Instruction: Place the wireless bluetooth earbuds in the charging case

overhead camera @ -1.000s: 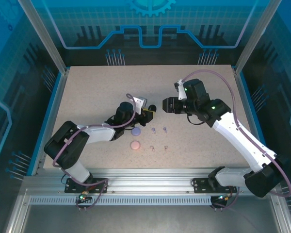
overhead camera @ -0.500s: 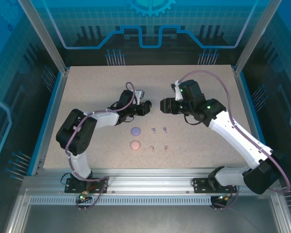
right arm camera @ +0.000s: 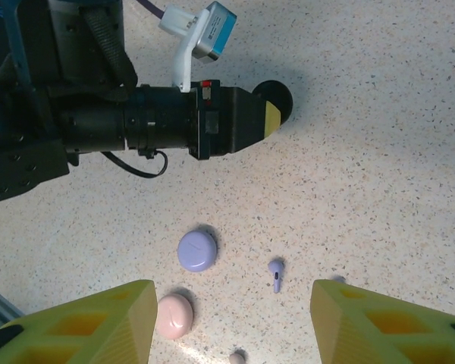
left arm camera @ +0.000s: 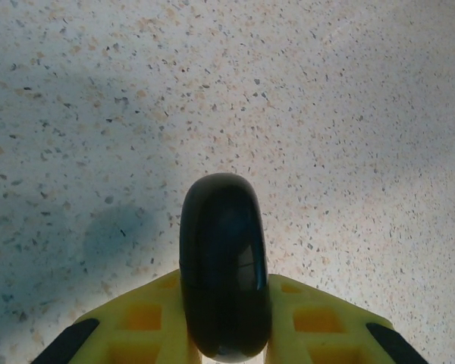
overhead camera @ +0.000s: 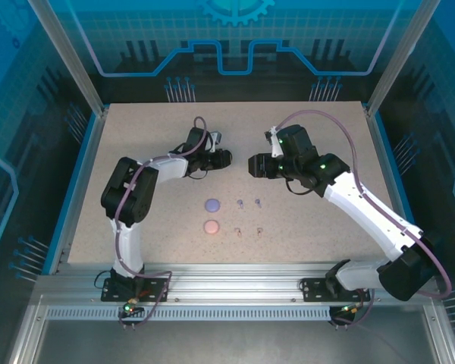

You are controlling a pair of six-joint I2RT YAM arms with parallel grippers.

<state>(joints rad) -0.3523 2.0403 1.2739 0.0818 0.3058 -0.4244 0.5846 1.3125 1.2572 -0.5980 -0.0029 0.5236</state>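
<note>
My left gripper [left arm camera: 224, 303] is shut on a black round charging case [left arm camera: 223, 243], held edge-on between its yellow fingers just over the table. In the right wrist view that black case [right arm camera: 277, 99] pokes out of the left gripper's tip. My right gripper [right arm camera: 231, 292] hangs open above a lavender case [right arm camera: 196, 249], a pink case [right arm camera: 174, 315] and a lavender earbud [right arm camera: 276, 273]. A second lavender bud [overhead camera: 258, 202] and two pinkish-beige buds [overhead camera: 238, 230] lie near the cases. The black earbuds are out of view.
The speckled table [overhead camera: 136, 152] has a blue rim and metal frame posts at its corners. The left arm's cable and camera mount [right arm camera: 205, 30] lie across the far side of the right wrist view.
The left gripper has swung toward the back of the table carrying the black case. The right gripper has shifted slightly left and stayed open.
</note>
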